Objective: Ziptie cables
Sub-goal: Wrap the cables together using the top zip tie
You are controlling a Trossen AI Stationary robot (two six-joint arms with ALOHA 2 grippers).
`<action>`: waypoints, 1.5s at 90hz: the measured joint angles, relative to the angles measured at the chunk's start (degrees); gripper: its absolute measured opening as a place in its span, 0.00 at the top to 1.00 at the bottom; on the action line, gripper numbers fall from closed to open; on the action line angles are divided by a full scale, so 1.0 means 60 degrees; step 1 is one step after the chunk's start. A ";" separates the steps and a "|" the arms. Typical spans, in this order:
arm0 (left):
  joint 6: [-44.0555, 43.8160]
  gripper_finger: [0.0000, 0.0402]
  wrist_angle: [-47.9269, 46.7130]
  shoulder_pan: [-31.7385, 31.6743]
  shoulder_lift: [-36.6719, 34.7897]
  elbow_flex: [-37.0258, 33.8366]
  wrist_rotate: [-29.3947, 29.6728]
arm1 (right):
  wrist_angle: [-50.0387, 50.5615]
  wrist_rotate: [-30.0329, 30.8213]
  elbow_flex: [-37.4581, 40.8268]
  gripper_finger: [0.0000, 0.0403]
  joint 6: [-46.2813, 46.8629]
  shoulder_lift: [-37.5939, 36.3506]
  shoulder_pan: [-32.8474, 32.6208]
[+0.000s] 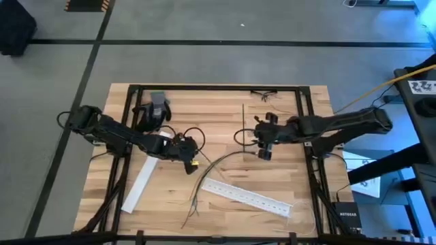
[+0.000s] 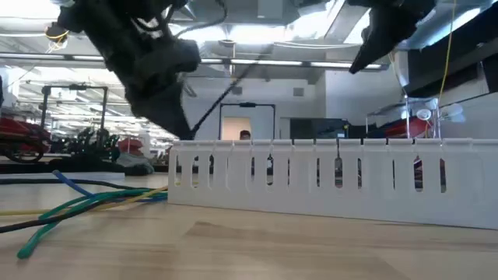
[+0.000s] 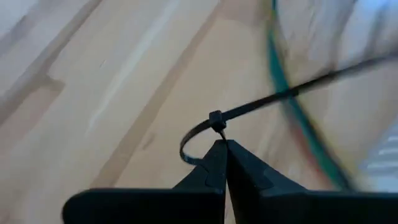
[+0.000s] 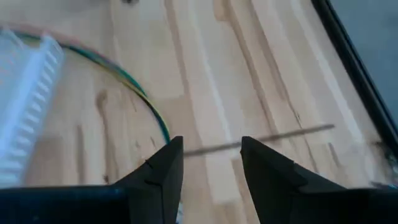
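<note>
The cables (image 1: 204, 180) lie slack on the wooden table, running from its middle toward the near edge; their green and blue ends (image 2: 78, 204) show in the low view. My left gripper (image 1: 191, 155) hangs above the cables' left side, shut on a black ziptie (image 3: 261, 102) bent into a small loop. My right gripper (image 4: 211, 155) stands open above the table's middle right, with nothing between its fingers. Below it a thin dark strip (image 4: 280, 135) lies flat on the wood, and the cables (image 4: 134, 87) curve past. My left gripper pinches the ziptie's loop right beside its head (image 3: 216, 119) between its two fingertips. The loop (image 3: 186, 146) curls out to one side and the long tail (image 3: 336, 73) runs off past the green cable. The ziptie is lifted clear of the table.
Two long white strips lie near the front, a plain one left (image 1: 139, 185) and a perforated one right (image 1: 248, 197), the latter standing across the low view (image 2: 327, 179). A straight black strip (image 1: 243, 117) lies at the far middle. A grey object (image 1: 158, 105) sits at the far left.
</note>
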State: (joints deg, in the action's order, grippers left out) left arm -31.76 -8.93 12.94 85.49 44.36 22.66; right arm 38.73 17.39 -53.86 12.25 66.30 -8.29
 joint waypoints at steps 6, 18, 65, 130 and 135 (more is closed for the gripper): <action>0.0404 1.00 0.0848 0.0034 0.0000 0.0000 -0.0186 | -0.1374 -0.0293 0.0694 0.62 -0.0136 -0.0134 0.0000; 0.0979 1.00 0.2549 0.0031 0.0000 0.0015 -0.0785 | -0.5183 -0.0955 0.2492 0.62 -0.0568 -0.0017 0.0004; 0.1041 1.00 0.4549 -0.0110 0.0036 0.0018 -0.1789 | -1.2877 -0.2345 0.2083 0.62 -0.2868 0.4041 0.0011; 0.1043 1.00 0.4645 -0.0097 0.0040 0.0015 -0.1787 | -1.0941 -0.2569 0.0924 0.72 -0.3062 0.4113 0.0011; 0.1043 1.00 0.4645 -0.0097 0.0040 0.0015 -0.1787 | -1.0941 -0.2561 0.0924 0.80 -0.3049 0.4113 0.0011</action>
State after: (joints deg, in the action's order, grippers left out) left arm -25.50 18.94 12.36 85.73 44.45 11.94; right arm -26.92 2.02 -48.31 -6.04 90.98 -8.23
